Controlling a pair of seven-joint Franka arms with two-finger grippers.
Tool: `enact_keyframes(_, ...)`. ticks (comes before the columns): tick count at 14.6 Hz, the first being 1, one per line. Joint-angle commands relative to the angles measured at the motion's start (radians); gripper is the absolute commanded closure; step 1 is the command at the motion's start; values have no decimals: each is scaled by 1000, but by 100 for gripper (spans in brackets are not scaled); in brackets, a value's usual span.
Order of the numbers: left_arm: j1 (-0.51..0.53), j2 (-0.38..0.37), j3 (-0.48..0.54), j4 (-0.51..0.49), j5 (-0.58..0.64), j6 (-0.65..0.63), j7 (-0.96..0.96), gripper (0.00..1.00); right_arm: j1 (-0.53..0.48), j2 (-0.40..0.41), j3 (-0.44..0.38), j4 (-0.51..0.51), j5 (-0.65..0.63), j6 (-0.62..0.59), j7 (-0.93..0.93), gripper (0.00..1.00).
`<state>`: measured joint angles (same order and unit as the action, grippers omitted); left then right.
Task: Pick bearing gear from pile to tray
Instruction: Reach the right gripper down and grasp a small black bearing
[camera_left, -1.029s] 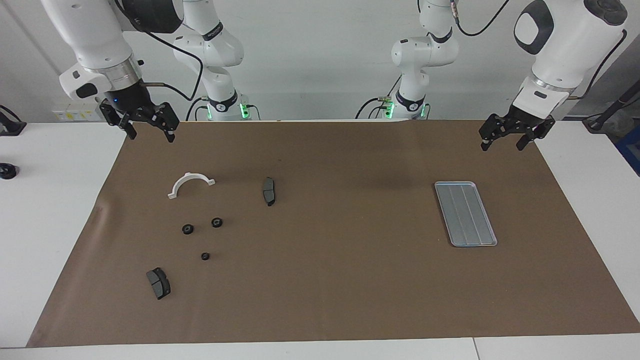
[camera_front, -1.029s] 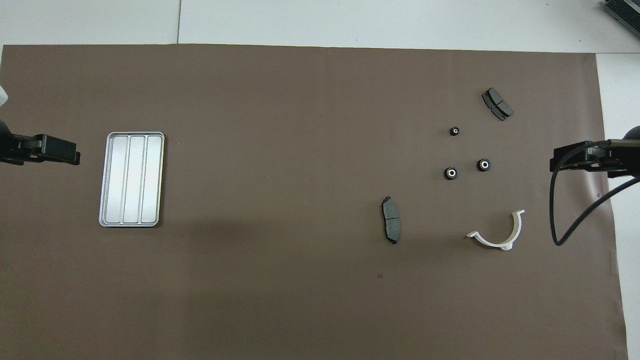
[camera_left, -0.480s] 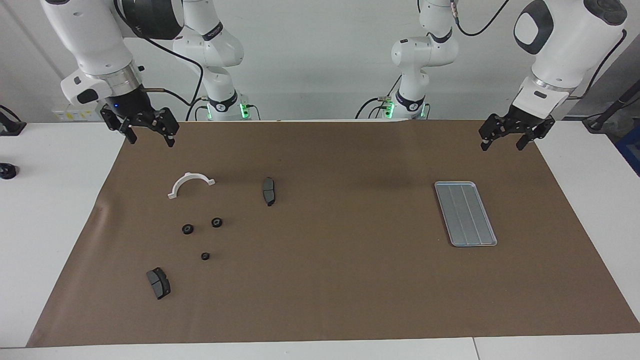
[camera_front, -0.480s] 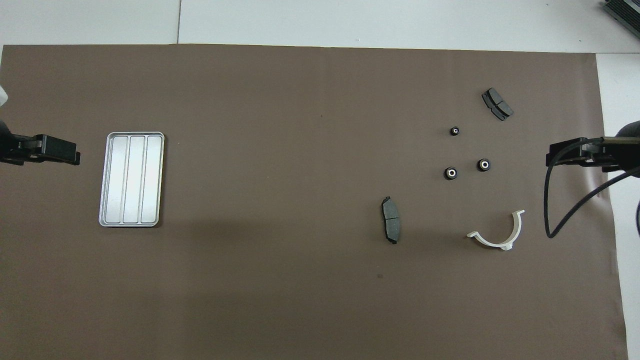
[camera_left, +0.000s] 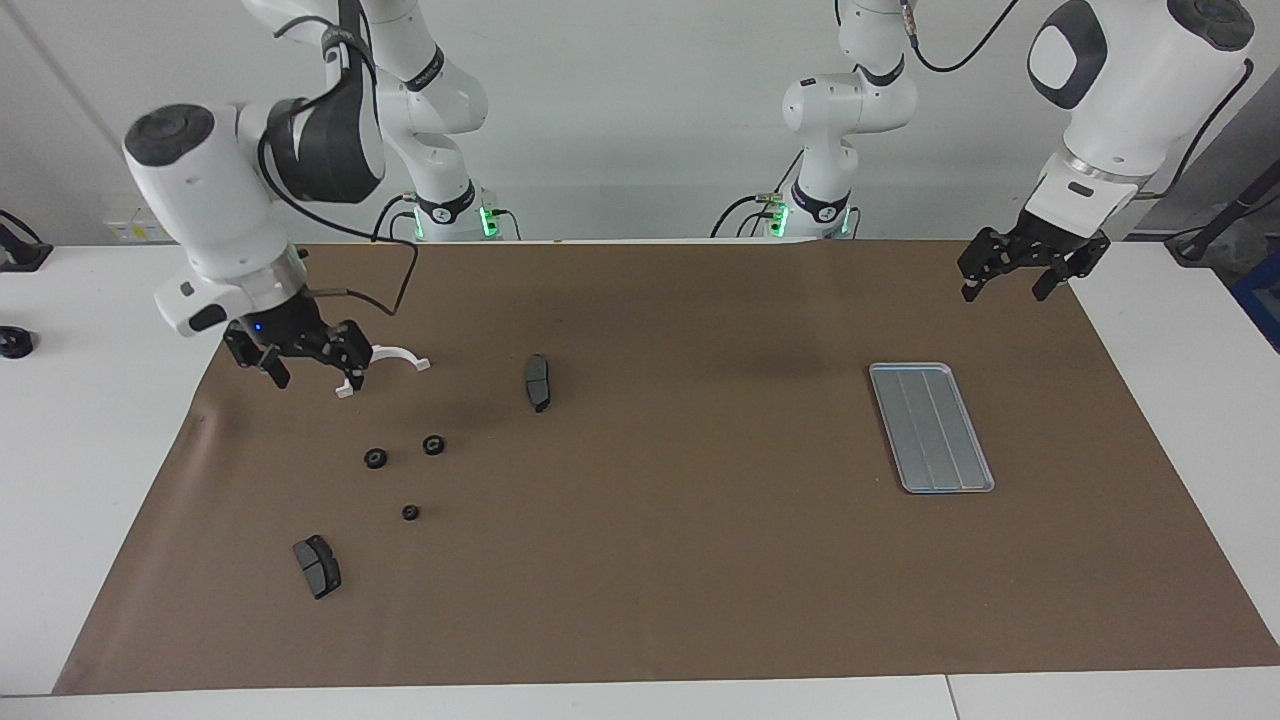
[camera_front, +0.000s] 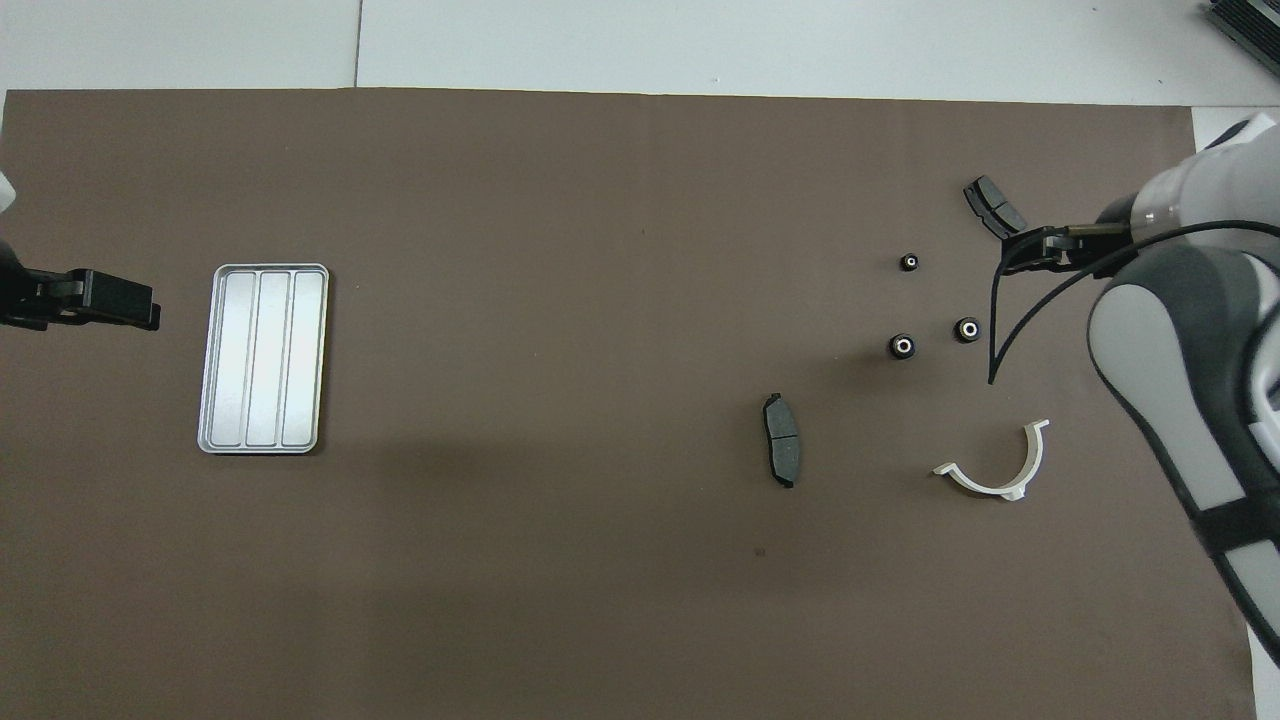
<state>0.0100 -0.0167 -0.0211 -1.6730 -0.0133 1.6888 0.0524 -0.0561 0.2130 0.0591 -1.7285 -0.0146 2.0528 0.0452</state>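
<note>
The right end effector, fingers spread and empty, hangs near the gears. The gears lie farther from the robots than the white bracket, well apart from the tray. The left end effector, also spread, waits by the tray's end

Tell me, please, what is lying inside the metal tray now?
Nothing is visible inside the tray: only its bare grooved floor shows in both views, with no part covered. The three gears lie on the brown mat, toward the right arm's end.

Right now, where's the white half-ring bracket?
The white half-ring bracket lies at the right arm's end, nearer the robots than the three small black round gears.
</note>
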Motion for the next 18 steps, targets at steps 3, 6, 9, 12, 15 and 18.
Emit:
enact_keyframes(3,13,-20,-7,-19,-7,0,-2,0,33,169,7,21,13,196,-19,0)
enact_keyframes(6,13,-20,-7,-19,-7,0,-2,0,55,242,7,21,-1,269,-16,0)
enact_keyframes(9,13,-20,-7,-19,-7,0,-2,0,56,299,7,18,-4,328,-16,0)
enact_keyframes(12,13,-20,-7,-19,-7,0,-2,0,41,310,5,10,-8,339,-25,0)
enact_keyframes(15,13,-20,-7,-19,-7,-1,-2,0,42,315,5,-3,-18,354,-25,1)
enact_keyframes(18,13,-20,-7,-19,-7,0,-2,0,44,315,5,-5,-18,353,-24,45)
